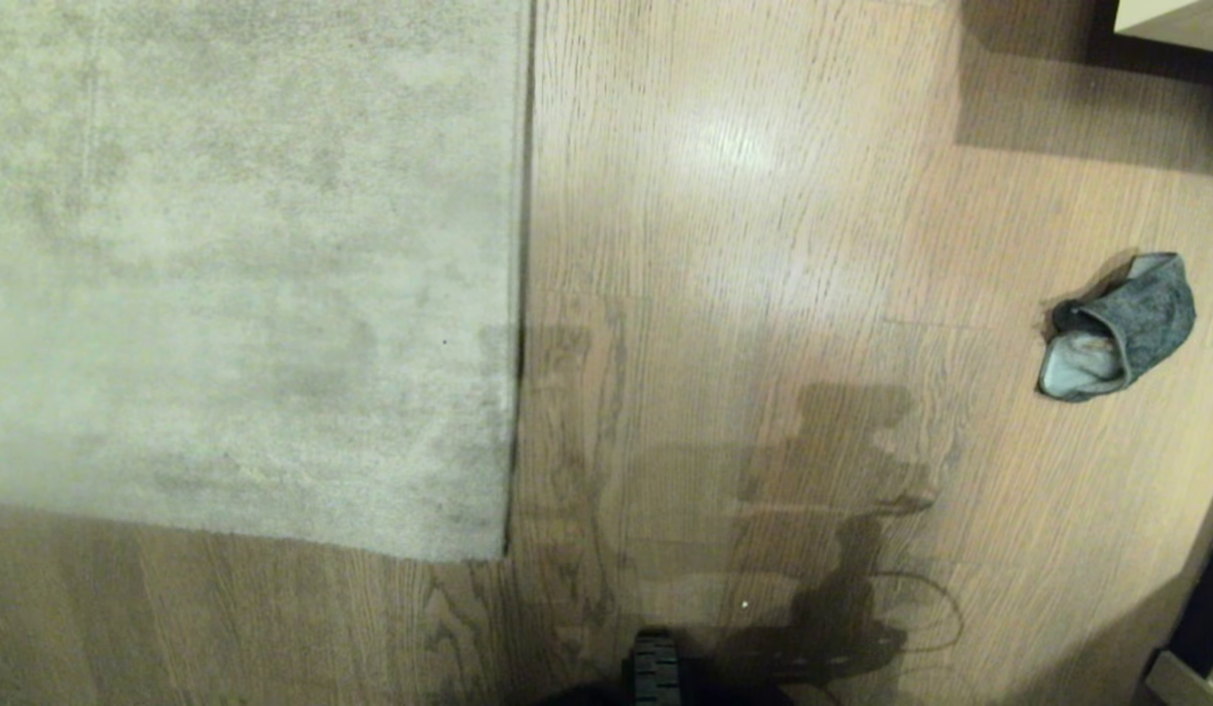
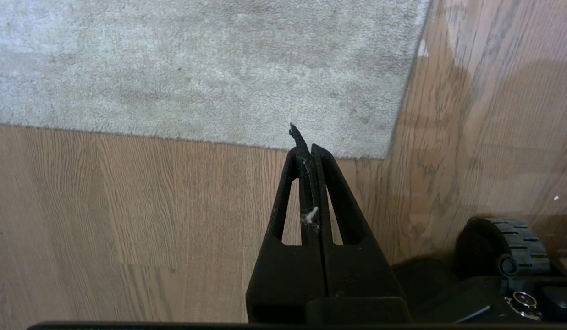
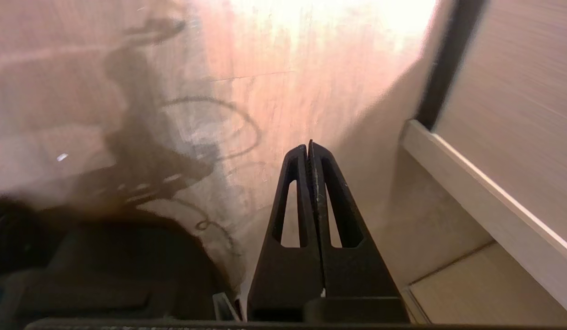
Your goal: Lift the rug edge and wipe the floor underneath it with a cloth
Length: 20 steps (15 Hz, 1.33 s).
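The cloth [image 1: 1116, 328] lies crumpled on the floor [image 1: 763, 245], well to the right of the rug edge [image 1: 521, 294], nearer the right gripper [image 3: 309, 149]. Left gripper [image 2: 306, 146] hangs by the rug corner. Both grippers' fingers are clenched, empty.

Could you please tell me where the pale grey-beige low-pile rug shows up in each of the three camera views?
Head view: the pale grey-beige low-pile rug fills the upper left, its corner at lower centre.
Left wrist view: it spans the top, just beyond the shut left gripper.
Right wrist view: not in it.
Shared landmark: the brown wood-grain plank floor.
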Tool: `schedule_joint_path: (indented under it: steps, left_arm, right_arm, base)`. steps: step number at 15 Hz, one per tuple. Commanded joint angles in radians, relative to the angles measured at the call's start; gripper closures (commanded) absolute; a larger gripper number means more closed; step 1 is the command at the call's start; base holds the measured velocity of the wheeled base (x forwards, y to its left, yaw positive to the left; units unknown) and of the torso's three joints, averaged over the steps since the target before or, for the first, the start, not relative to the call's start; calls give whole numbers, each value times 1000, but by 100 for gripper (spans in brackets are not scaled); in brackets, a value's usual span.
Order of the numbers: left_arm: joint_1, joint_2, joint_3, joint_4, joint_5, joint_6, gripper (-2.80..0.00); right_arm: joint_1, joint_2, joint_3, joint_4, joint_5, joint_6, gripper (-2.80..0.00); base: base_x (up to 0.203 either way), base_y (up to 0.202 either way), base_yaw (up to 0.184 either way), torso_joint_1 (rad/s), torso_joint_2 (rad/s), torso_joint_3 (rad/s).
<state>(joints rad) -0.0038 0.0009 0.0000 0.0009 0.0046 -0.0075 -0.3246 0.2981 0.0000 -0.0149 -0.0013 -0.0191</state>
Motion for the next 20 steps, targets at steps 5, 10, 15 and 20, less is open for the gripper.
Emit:
schedule_joint_path:
  steps: [5,10,15,20]
  left_arm:
    - [-1,1,0,-1,0,0,0]
    - [0,1,0,-1,0,0,0]
    - [-1,1,0,-1,0,0,0]
    - [1,1,0,0,0,0,0]
  right_arm:
    - [196,-13,0,0,1,-1,0]
    - [346,-37,0,0,1,-1,0]
    - [361,-66,0,0,1,4,0]
    - [340,-171,0,0,1,4,0]
  base:
    - [0,0,0,0,0,0]
    - [0,0,0,0,0,0]
    - [0,0,0,0,0,0]
    - [0,0,0,0,0,0]
